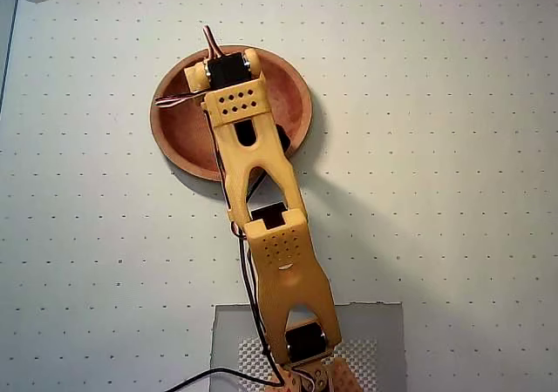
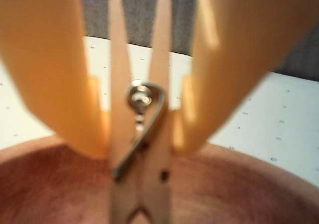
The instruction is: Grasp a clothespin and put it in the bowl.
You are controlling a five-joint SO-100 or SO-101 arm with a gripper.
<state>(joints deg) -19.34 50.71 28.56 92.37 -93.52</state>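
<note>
Overhead view: my arm (image 1: 261,209) is reaching over the bowl (image 1: 179,126) on the dotted table (image 1: 436,192), hiding much of it. Wrist view: my gripper (image 2: 141,147) is clamping the clothespin (image 2: 149,174) upright above the bowl's reddish inside; contents unclear.

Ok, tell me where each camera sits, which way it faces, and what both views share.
Overhead view: fixed above the table, looking straight down; shows the whole yellow arm reaching over the bowl.
Wrist view: rides on the arm, looking along the tool into the bowl; its two yellow fingers pinch the clothespin.
Shared: the bowl and dotted table.
</note>
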